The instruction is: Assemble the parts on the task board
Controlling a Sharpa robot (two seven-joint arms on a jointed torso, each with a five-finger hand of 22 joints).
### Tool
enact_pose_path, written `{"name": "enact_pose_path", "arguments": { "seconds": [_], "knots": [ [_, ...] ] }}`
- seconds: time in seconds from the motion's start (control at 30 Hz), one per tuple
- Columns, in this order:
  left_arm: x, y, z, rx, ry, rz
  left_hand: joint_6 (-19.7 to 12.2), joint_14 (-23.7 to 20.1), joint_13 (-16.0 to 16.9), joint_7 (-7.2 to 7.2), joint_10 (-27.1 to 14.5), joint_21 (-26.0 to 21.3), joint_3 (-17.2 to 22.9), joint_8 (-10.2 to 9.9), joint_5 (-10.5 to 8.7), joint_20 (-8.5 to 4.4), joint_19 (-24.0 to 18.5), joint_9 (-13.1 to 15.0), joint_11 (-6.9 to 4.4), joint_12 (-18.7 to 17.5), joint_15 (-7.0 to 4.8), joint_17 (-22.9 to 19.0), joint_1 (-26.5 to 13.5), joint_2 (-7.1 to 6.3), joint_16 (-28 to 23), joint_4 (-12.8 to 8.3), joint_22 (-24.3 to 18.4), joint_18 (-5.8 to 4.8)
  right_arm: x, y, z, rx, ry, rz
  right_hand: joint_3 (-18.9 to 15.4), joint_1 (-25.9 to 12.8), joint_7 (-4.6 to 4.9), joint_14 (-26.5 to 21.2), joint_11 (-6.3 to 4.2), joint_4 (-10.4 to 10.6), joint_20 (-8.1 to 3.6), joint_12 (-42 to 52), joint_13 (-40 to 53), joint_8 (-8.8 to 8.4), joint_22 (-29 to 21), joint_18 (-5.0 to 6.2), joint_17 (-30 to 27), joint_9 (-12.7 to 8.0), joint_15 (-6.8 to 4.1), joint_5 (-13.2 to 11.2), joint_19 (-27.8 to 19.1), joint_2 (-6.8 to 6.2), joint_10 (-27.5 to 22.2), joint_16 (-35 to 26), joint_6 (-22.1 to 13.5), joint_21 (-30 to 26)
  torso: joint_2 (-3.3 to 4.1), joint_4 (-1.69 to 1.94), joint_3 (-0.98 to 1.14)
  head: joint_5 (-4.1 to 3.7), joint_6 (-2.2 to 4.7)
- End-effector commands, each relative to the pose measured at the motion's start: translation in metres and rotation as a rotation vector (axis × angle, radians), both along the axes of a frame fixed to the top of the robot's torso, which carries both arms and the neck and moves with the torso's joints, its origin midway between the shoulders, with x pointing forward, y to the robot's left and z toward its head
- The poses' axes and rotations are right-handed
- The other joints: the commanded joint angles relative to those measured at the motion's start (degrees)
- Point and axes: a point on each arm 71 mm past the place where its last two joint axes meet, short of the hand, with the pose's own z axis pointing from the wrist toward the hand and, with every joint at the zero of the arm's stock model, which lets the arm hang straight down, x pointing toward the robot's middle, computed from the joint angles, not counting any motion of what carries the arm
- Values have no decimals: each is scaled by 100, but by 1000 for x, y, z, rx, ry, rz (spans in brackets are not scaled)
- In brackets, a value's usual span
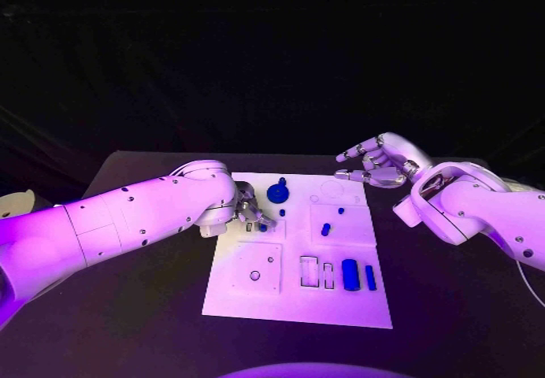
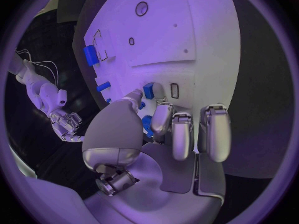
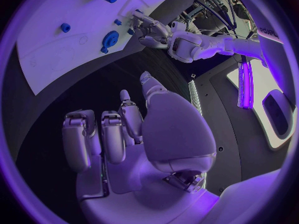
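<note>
The white task board (image 1: 298, 303) lies mid-table with several blue parts on it: a round part (image 1: 278, 192), small pegs (image 1: 326, 229) and a cylinder (image 1: 350, 274). My left hand (image 1: 252, 209) is over the board's left side, fingers above a small blue part (image 2: 146, 124); whether it grips that part is unclear. Another blue block (image 2: 149, 90) sits just off the thumb tip, beside a slot (image 2: 174, 90). My right hand (image 1: 376, 162) hovers beyond the board's far right corner, fingers apart and empty. The right wrist view shows the round part (image 3: 111, 37) and my left hand (image 3: 152, 32).
A thin blue bar (image 1: 370, 277) lies beside the cylinder, next to two rectangular slots (image 1: 309, 271). A raised square plate with a round hole (image 1: 256, 275) takes up the board's near left. Black tabletop (image 1: 454, 315) surrounds the board.
</note>
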Motion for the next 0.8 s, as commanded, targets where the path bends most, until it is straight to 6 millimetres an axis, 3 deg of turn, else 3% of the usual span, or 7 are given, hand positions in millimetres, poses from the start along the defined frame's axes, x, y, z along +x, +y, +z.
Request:
{"name": "enact_pose_path", "arguments": {
  "seconds": [0.03,0.23,0.43,0.53,0.63,0.8],
  "knots": [
    [-1,5,-1,-11,-7,24,0,593,-23,23,37,13,-96,-4,-45,-38,331,-7,-8,9,-35,1507,-36,39,18,19,847,-77,0,1,-1,-5,6,9,-41,-30,12,566,-18,-2,25,-9,393,3,1119,-32,1336,5,13,1,403,1,-28,-39,43,-31,-1,2,0,-13,7],
    [0,12,13,-59,-29,51,-28,593,-68,27,8,4,-253,-8,-52,-39,327,-6,-2,-33,-37,1507,-66,55,18,21,837,-74,0,-1,-1,-6,7,3,-47,-34,12,566,-18,1,25,-12,391,3,1116,-31,1333,5,12,1,402,1,-29,-41,43,-33,-5,12,7,-21,13],
    [2,14,33,-114,-32,58,-158,593,-301,72,-149,-70,-507,-51,-33,-21,274,-15,30,-246,-19,1507,135,6,18,-1,721,-48,1,-2,-2,-7,9,1,-53,-37,11,566,-18,4,25,-10,391,2,1113,-31,1332,5,12,3,400,0,-28,-41,43,-34,5,4,-3,-5,31],
    [5,16,45,-117,-16,44,-524,593,-582,213,-349,-195,-648,-319,-8,34,187,-147,141,-498,53,1507,379,31,18,-12,525,-8,2,-2,-3,-8,12,1,-53,-37,11,566,-18,4,25,-10,391,2,1113,-31,1332,5,12,3,400,0,-28,-41,43,-34,8,-1,-1,3,34],
    [13,23,57,-68,21,6,-869,593,-941,406,-625,-397,-775,-667,-28,150,46,-393,310,-822,209,1507,550,144,18,-1,221,56,2,-2,-4,-9,14,-2,-53,-37,11,566,-18,4,25,-10,391,2,1113,-31,1332,5,12,3,400,0,-28,-41,43,-34,8,-3,2,-7,48],
    [31,31,69,1,7,7,-879,593,-1007,471,-674,-442,-875,-803,-24,232,22,-567,373,-861,264,1507,683,245,18,0,169,71,3,-3,-5,-10,15,-8,-58,-32,10,565,-19,3,25,-13,389,2,1110,-30,1328,5,12,16,399,1,-29,-43,44,-36,3,14,-3,-12,60]
  ]
}}
